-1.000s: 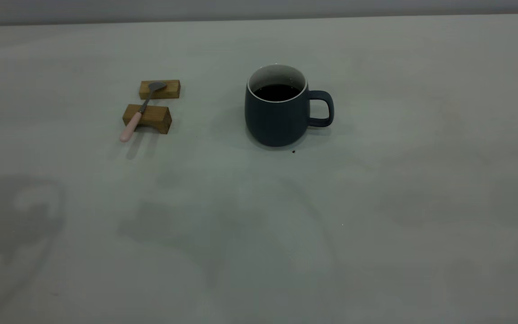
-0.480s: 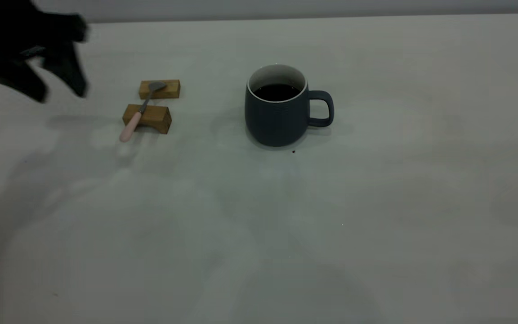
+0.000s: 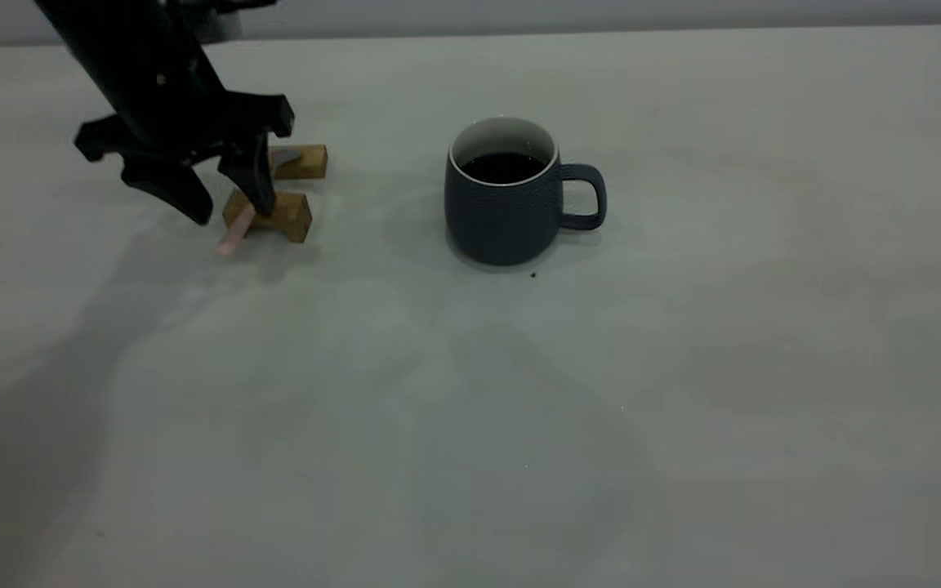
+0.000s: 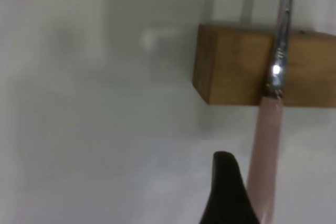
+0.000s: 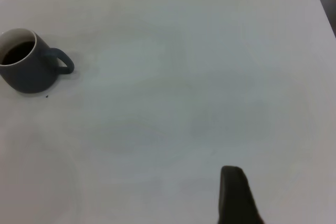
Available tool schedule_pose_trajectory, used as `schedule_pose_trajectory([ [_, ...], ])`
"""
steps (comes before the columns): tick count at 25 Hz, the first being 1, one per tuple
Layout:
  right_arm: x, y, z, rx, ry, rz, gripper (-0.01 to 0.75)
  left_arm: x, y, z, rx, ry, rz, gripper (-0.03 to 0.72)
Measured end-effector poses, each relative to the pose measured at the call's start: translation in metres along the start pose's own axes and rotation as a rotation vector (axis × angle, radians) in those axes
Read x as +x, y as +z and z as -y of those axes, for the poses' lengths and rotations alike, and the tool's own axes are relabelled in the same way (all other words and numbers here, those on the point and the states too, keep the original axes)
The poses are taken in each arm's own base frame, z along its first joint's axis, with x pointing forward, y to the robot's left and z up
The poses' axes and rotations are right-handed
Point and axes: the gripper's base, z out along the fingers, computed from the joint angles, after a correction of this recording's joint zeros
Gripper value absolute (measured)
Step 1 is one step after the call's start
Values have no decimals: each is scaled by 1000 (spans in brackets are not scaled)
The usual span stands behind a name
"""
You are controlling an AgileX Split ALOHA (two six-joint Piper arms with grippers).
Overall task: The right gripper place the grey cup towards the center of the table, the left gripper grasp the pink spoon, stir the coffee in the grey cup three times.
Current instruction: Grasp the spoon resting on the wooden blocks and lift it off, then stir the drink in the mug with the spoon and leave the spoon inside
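The grey cup (image 3: 503, 216) stands upright near the middle of the table (image 3: 683, 367), its handle pointing right, with dark coffee (image 3: 503, 167) inside. The pink spoon (image 3: 232, 238) lies across two wooden blocks, its pink handle sticking out toward the front. My left gripper (image 3: 229, 204) hangs open just over that handle, one finger on each side of it, touching nothing that I can see. In the left wrist view one black finger (image 4: 226, 192) sits beside the pink handle (image 4: 265, 150). My right gripper (image 5: 283, 198) is far from the cup (image 5: 26, 74), open and empty, with one finger (image 5: 233, 195) showing.
Two brown wooden blocks (image 3: 299, 162) (image 3: 283, 216) carry the spoon, left of the cup. A tiny dark speck (image 3: 532, 275) lies just in front of the cup. The table's far edge (image 3: 601, 28) runs along the back.
The left arm came into view from the upper left and dropped down over the spoon's handle. Cup, spoon and blocks have not moved.
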Motion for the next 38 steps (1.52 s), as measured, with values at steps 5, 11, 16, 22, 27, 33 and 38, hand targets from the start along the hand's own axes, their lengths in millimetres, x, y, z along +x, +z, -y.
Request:
schedule_pose_trajectory([
  [5, 0, 0, 0, 0, 0, 0, 491, 3, 13, -2, -5, -9, -28, 577],
  [11, 0, 0, 0, 0, 0, 0, 491, 7, 33, -6, -14, -15, -33, 535],
  [16, 0, 0, 0, 0, 0, 0, 491, 6, 35, -6, -12, -52, -27, 303],
  [22, 0, 0, 0, 0, 0, 0, 491, 1, 24, 0, 5, -95, -85, 127],
  [27, 0, 0, 0, 0, 0, 1, 491, -16, -20, 27, 149, -188, -94, 127],
  [33, 0, 0, 0, 0, 0, 1, 491, -32, -70, 73, 617, -577, -180, 127],
  [38, 0, 0, 0, 0, 0, 1, 491, -48, -96, 96, 1020, -904, -296, 127],
])
